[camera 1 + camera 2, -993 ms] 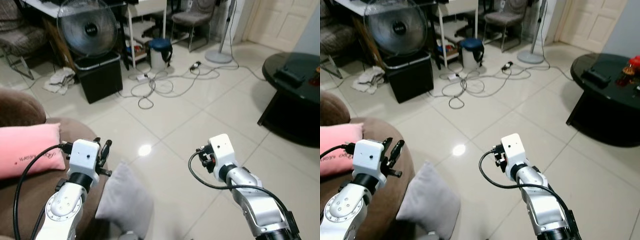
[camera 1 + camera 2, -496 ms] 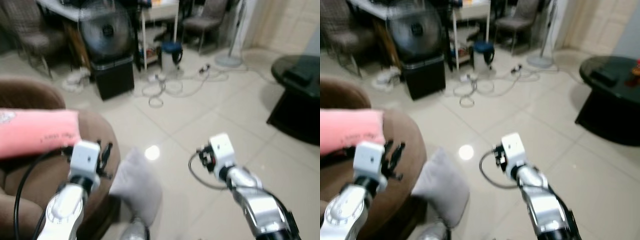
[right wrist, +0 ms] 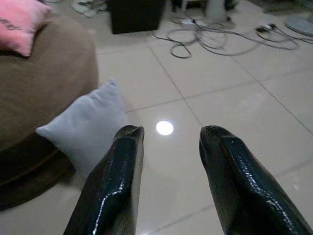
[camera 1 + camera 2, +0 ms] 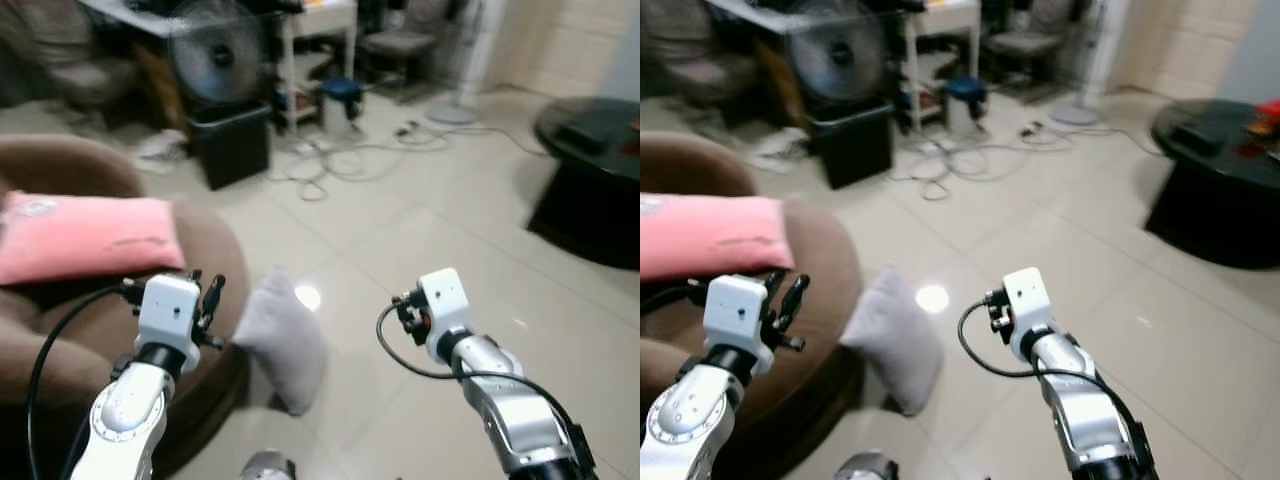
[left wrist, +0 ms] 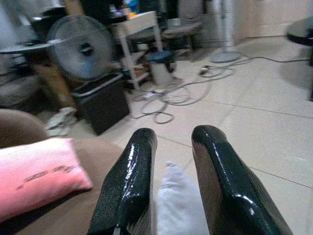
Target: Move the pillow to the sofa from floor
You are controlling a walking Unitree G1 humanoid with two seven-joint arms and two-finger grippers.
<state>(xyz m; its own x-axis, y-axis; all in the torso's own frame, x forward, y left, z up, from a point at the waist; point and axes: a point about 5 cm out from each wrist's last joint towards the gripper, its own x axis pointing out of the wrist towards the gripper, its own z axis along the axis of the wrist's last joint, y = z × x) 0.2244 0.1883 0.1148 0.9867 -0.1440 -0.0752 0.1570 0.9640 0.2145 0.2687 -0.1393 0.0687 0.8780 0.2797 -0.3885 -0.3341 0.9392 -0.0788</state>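
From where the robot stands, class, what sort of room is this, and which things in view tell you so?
Most likely a lived-in living room at home. A brown sofa carries a pink pillow, a grey pillow leans against it on the tiled floor, and a fan stands on a black box near loose cables.

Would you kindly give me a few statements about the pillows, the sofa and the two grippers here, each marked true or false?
1. The grey pillow leans against the brown sofa on the floor. True.
2. The pink pillow lies on the floor. False: it rests on the sofa.
3. The right gripper is open. True.
4. The left gripper grips the grey pillow. False: its fingers are open and hold nothing.
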